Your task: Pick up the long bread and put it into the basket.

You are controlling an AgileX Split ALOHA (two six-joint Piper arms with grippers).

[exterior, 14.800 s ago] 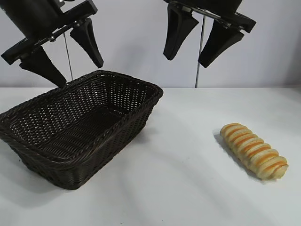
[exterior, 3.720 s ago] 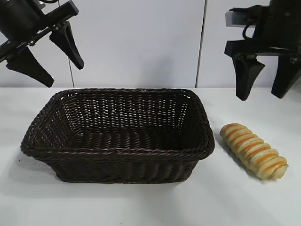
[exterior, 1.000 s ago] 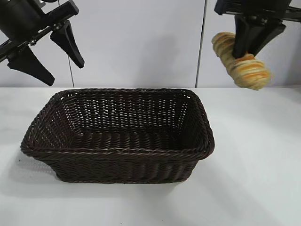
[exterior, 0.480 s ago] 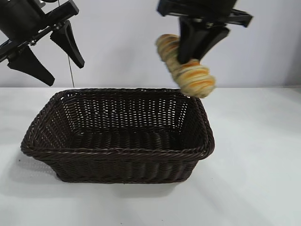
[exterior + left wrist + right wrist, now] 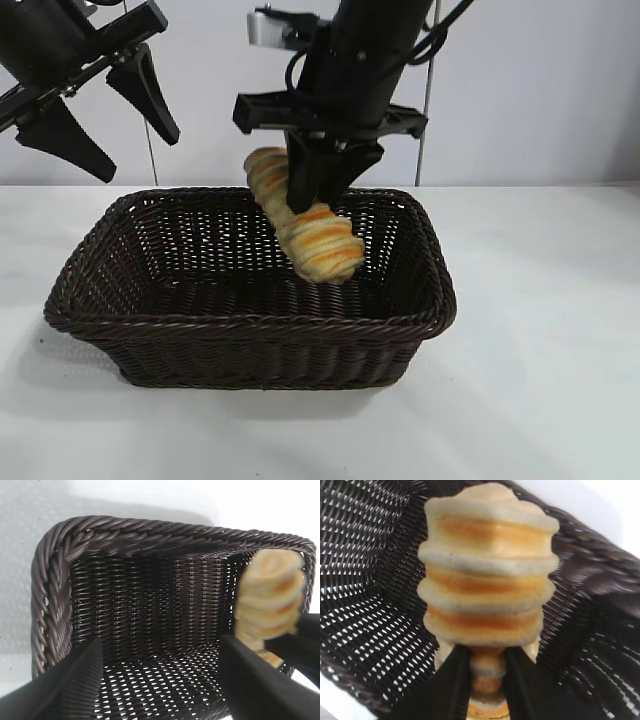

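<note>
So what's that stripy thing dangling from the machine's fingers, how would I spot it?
Find the big dark woven basket in the middle of the white table. Over its inside, the right gripper holds the long bread tilted; it is the only pale golden thing there, ridged with orange-brown stripes.

Bright, even light; soft shadow beside the basket (image 5: 250, 325); both wrist views blur the long bread (image 5: 487, 575).

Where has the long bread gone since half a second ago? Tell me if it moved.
Yes. The long bread, clamped in the right gripper, moved leftward and down against the basket, from above its right rim to over its interior.
</note>
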